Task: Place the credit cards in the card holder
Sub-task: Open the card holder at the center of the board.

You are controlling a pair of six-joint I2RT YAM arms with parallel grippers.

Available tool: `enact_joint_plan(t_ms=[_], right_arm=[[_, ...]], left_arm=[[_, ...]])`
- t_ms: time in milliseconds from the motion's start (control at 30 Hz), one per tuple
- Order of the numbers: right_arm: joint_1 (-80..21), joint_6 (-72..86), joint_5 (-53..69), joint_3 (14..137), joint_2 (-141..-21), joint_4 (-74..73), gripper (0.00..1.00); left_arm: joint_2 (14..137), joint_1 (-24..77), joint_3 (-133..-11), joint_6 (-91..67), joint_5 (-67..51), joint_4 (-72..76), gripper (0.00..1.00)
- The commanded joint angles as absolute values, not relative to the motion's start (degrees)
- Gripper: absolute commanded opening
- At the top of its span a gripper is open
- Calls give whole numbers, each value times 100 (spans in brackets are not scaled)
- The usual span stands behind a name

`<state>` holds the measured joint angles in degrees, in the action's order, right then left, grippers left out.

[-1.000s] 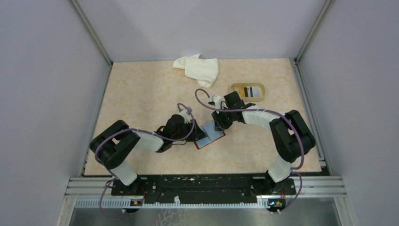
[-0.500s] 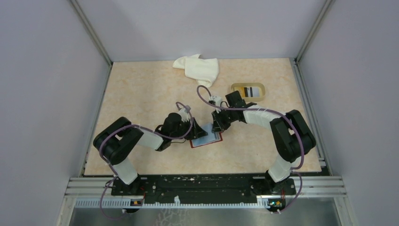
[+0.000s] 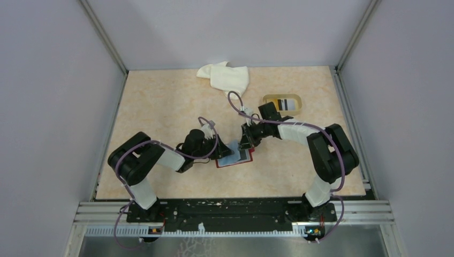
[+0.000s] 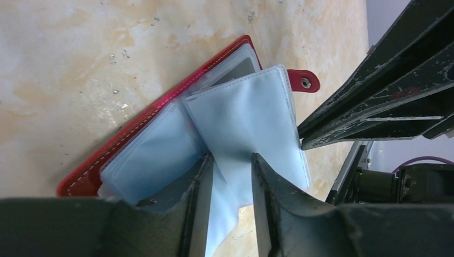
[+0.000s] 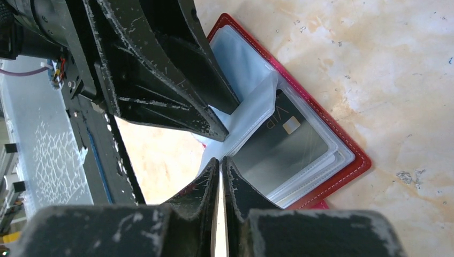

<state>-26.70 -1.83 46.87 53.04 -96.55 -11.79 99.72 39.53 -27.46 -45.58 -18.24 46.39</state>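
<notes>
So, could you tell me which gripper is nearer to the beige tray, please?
Right. The right gripper hangs over the card holder, just near-left of the beige tray; the left gripper is farther left, across the holder from it.

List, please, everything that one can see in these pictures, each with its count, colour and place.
card holder: one, dark red, lying open at the table's middle
plastic sleeves: several, clear bluish, inside the card holder, one raised
dark card: one, grey-black, marked VIP, in a sleeve
tray: one, beige, far right of the table
card in the tray: at least one, striped dark and light
cloth: one, white, crumpled at the far edge
table: one, beige marbled
arms: two, black and white, reaching to the middle
left tool: one, black, open around a sleeve
right tool: one, black, closed, seemingly on the raised sleeve's edge
</notes>
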Motion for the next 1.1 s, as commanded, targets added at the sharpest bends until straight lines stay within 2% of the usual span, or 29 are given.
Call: enact_joint_plan(t_ms=[0, 133, 333, 767, 1000, 1067], right_arm=[[-2663, -101, 4788, 5420, -9805, -1079, 4], [-2663, -77, 4847, 5424, -9861, -1083, 4], [-2663, -63, 4914, 5416, -9891, -1061, 6], [-2734, -78, 4111, 5385, -9988, -1057, 9], [-2991, -259, 3156, 5411, -10063, -1123, 10], [-3136, -450, 2733, 5442, -10006, -1186, 13]], left_arm=[[10224, 3921, -2624, -4521, -1864, 4551, 35], [10264, 3864, -2557, -4540, -1902, 4651, 22], [10282, 3774, -2421, -4561, -1944, 4801, 16], [10736, 3701, -2433, -4759, -2593, 5558, 19], [10917, 3711, -2443, -4901, -2849, 5899, 23], [10910, 3710, -2428, -4917, -2878, 5943, 25]])
